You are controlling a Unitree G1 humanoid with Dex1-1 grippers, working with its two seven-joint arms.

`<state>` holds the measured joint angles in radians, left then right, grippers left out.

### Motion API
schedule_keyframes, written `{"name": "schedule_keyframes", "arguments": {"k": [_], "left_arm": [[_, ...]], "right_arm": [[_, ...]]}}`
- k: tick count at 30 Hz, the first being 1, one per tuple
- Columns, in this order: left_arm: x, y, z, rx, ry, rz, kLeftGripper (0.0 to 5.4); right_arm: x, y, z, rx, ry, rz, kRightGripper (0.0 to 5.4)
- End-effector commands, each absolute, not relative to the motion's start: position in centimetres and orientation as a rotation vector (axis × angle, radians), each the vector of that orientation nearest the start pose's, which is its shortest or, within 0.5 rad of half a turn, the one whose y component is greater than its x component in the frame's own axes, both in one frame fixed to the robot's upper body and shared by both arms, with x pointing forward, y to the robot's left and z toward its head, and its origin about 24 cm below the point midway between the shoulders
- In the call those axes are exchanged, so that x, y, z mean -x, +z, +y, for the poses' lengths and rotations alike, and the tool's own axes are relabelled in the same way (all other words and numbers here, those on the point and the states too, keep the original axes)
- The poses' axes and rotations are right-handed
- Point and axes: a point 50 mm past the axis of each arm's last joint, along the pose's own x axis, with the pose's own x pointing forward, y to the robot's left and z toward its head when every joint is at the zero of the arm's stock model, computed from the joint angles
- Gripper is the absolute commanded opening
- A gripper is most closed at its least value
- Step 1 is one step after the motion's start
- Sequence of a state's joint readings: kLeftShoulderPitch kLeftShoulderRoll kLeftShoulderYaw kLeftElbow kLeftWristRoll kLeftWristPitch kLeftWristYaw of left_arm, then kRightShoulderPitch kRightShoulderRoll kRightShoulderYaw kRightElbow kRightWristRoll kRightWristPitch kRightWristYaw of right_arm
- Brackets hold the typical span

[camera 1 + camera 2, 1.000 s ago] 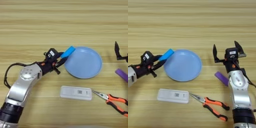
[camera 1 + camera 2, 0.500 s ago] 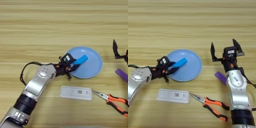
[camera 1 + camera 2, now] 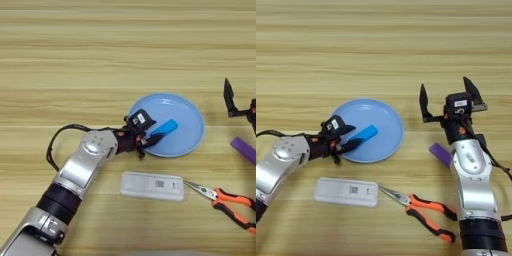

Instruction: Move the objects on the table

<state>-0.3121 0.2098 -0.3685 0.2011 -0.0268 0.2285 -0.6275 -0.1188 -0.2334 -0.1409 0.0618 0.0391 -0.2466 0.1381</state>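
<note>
Blue block [image 3: 163,128] lay over the light-blue plate [image 3: 187,112], its near end between the opening left gripper [image 3: 145,137] fingers. Right gripper [image 3: 448,97] hovered wide open, holding nothing, near the purple block [image 3: 440,153].

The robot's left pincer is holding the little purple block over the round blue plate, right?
Not quite. The block the left pincer is letting go of is the small bright-blue rectangular block, not the purple one. It is indeed over the round light-blue plate. The small purple rectangular block lies on the wooden table beside the right arm, as the right eye view shows.
</note>
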Motion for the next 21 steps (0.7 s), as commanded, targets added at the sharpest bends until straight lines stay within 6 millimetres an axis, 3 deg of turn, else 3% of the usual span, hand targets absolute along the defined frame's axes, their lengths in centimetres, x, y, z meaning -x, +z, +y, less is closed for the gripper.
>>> {"name": "schedule_keyframes", "arguments": {"k": [1, 6, 14, 21], "left_arm": [[-28.2, 4.3, 7.4, -0.292, -0.971, 0.221, 2.67], [-29.3, 5.4, 7.5, -0.298, -0.948, 0.188, 3.21], [-32.1, 9.3, 6.5, -0.276, -0.900, 0.065, 4.32], [-33.7, 8.8, 5.5, -0.250, -0.841, 0.068, 5.01]], "right_arm": [[-27.1, 9.2, -21.0, 0.213, 0.031, -0.294, 5.40], [-27.1, 9.2, -21.0, 0.211, 0.029, -0.294, 5.40], [-27.2, 9.2, -20.9, 0.204, 0.027, -0.295, 5.40], [-27.1, 9.1, -20.7, 0.198, 0.027, -0.294, 5.40]]}}
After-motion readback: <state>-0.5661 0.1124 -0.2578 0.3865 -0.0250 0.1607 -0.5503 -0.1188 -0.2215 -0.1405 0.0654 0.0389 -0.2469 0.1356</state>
